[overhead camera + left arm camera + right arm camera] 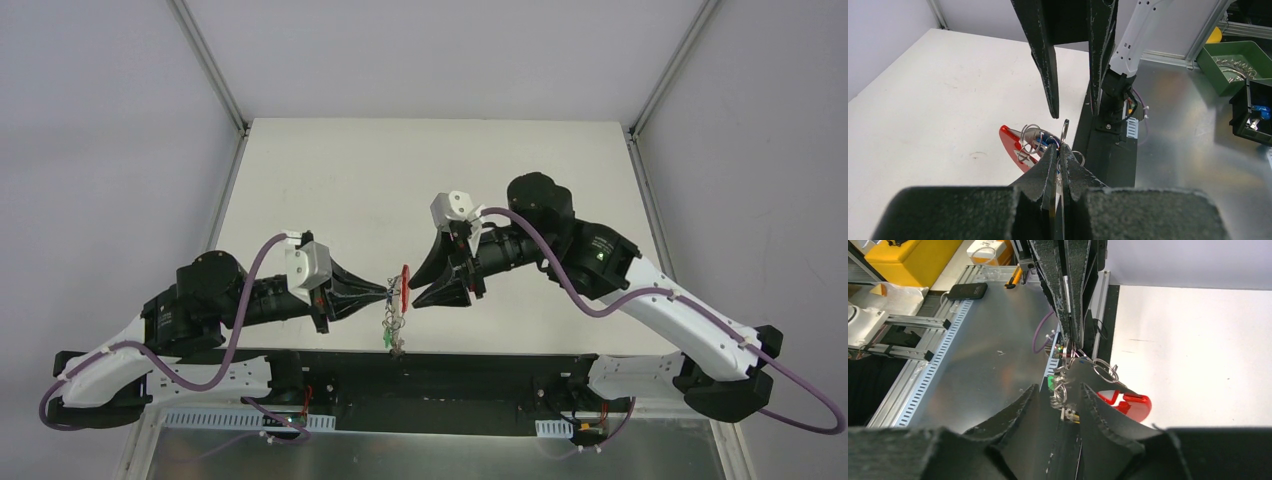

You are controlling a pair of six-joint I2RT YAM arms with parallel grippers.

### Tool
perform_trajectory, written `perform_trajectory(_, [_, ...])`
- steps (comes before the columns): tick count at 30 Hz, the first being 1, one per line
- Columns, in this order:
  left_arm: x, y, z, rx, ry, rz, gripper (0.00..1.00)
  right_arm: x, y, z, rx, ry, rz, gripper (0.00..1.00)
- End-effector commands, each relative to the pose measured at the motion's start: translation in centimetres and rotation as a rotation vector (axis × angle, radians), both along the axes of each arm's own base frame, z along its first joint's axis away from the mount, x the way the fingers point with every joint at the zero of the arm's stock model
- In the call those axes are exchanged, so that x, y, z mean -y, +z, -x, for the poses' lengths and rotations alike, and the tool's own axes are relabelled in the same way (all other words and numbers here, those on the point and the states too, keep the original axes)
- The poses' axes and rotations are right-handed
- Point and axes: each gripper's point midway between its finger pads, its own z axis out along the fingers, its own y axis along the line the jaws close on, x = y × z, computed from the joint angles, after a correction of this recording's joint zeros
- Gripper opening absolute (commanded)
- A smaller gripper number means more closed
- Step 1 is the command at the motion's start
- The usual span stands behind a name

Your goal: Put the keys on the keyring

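**Keyring held up between the two grippers**

The keyring (397,318) hangs above the near edge of the table (330,180). The left gripper (1058,150) is pinched tight on one of its silver rings (1064,131). The right gripper (1074,115) is partly open, gripping nothing, close by the bunch. The red clip (1128,404) sticks out sideways.

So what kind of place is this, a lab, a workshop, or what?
Most likely a robotics lab or test cell. A white table sits inside aluminium framing with plain walls, and beside it is a sheet-metal bench with a green parts bin.
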Motion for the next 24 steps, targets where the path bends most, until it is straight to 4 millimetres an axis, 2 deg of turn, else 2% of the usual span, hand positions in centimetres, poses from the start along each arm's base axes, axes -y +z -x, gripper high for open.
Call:
perform_trajectory(1, [-0.4, 3.2, -0.4, 0.014, 0.032, 0.081, 0.0, 0.9, 2.2, -0.1, 0.105, -0.013, -0.028, 0.39])
perform_trajectory(7, [-0.2, 2.8, -0.5, -0.064, 0.049, 0.028, 0.0, 1.1, 2.3, -0.7, 0.166, -0.023, 0.018, 0.44])
perform_trajectory(14, [-0.3, 2.7, -0.5, -0.102, 0.06, -0.008, 0.0, -0.4, 2.5, -1.7, 0.178, -0.053, 0.044, 0.44])
perform_trajectory(24, [-0.6, 2.5, -0.4, -0.115, 0.066, -0.034, 0.0, -1.8, 2.4, -1.4, 0.182, -0.03, 0.071, 0.42])
